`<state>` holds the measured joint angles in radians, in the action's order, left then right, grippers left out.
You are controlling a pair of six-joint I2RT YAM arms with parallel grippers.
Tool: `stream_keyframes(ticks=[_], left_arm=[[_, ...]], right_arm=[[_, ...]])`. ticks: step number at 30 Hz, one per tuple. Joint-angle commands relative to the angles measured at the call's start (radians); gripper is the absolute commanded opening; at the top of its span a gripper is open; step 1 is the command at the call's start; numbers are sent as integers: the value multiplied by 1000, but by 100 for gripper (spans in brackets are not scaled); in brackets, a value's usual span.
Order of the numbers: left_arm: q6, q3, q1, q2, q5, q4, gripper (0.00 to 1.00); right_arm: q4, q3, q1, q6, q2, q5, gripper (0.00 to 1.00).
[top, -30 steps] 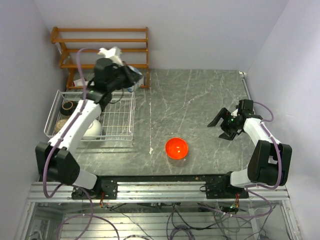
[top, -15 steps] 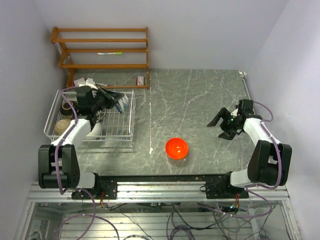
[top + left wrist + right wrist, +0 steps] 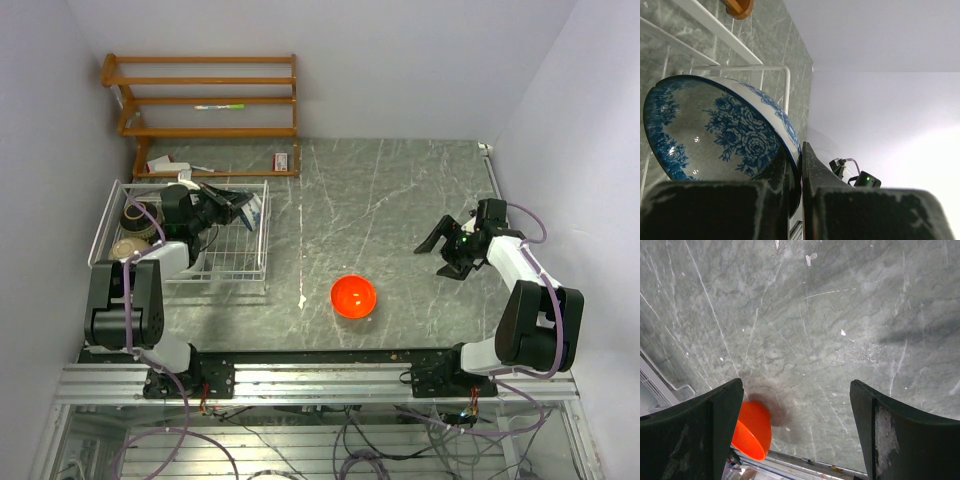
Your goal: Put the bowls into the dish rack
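Observation:
My left gripper is shut on the rim of the blue-and-white patterned bowl and holds it tilted over the far right part of the white wire dish rack. In the left wrist view the bowl is pinched between my fingers, with the rack's rim behind it. A dark bowl, a tan bowl and a white bowl lie in the rack. The orange-red bowl stands on the table and shows in the right wrist view. My right gripper is open and empty, to the right of it.
A wooden slatted shelf stands at the back left with a green pen on it. Papers and a small red-and-white card lie beneath it. Walls close in on the left, back and right.
My left arm has pulled back from the wooden shelf and come down over the rack, carrying the blue-and-white bowl. The right arm and the orange-red bowl have not moved.

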<state>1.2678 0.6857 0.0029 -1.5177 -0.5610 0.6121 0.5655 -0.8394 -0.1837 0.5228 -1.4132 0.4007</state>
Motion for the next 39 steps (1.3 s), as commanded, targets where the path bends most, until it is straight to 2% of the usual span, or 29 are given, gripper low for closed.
stream_keyframes(ticks=[1,9,16,25,29,35,39], left_arm=[[12,14,8,-11,-44,163,7],[7,-32,8,-99,-54,256,7],[0,-106,18,-134,-41,302,13],[-59,-190,66,-104,-59,242,27],[-73,-222,96,-81,-66,226,29],[-136,-221,144,-18,-71,110,35],[-169,-207,176,8,-77,46,43]], right_arm=[[-8,1,-5,-7,16,-2,87],[-19,19,-5,-9,17,0,87],[-24,23,-5,-13,10,0,87],[-26,22,-5,-16,0,1,87],[-26,21,-5,-18,-5,-2,87],[-30,26,-3,-19,-8,0,87],[-32,28,-2,-19,-8,1,87]])
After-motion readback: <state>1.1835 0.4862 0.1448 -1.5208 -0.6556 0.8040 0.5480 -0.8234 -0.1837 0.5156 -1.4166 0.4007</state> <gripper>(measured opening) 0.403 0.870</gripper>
